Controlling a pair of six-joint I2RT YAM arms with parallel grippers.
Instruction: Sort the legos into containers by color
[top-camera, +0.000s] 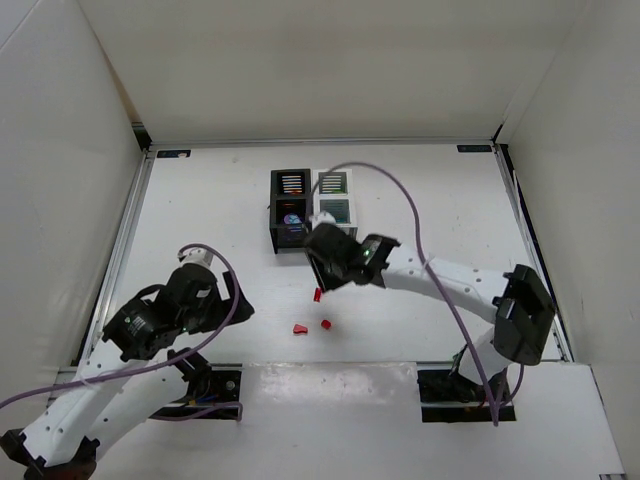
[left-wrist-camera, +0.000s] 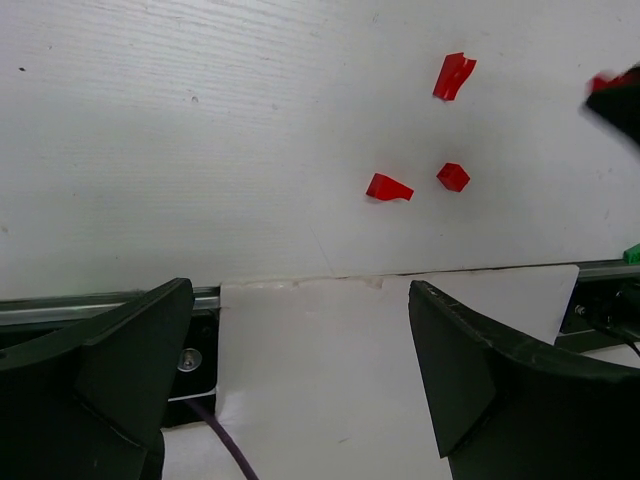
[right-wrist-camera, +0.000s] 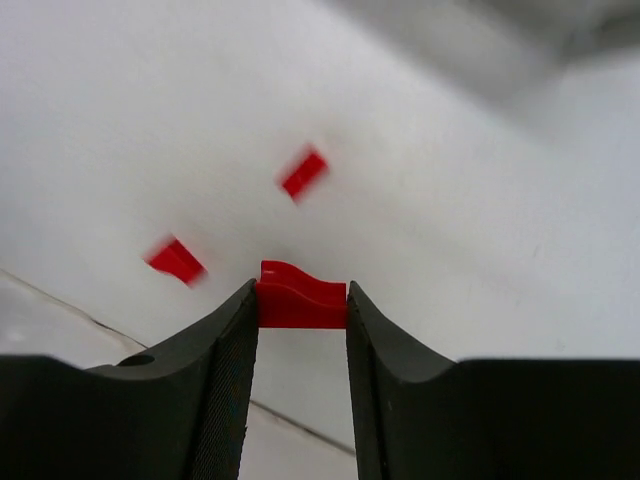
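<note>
A red lego (right-wrist-camera: 300, 296) is pinched between the fingers of the right gripper (right-wrist-camera: 301, 312). Just beyond it, other-coloured pieces (top-camera: 292, 215) are already held in the black bin (top-camera: 275, 228) and the white bin (top-camera: 349, 182). Three red legos (left-wrist-camera: 388, 187) remain ahead of the spread, empty left gripper (left-wrist-camera: 300, 335).

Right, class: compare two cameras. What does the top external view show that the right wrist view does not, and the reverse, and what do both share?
Only top external: the black bin and white bin side by side, plus the left arm. Only right wrist: a red lego clamped between the right pincer's fingers; from above the pincer hides it. Both: loose red legos lying on the white table, three from above, two from the wrist.
</note>
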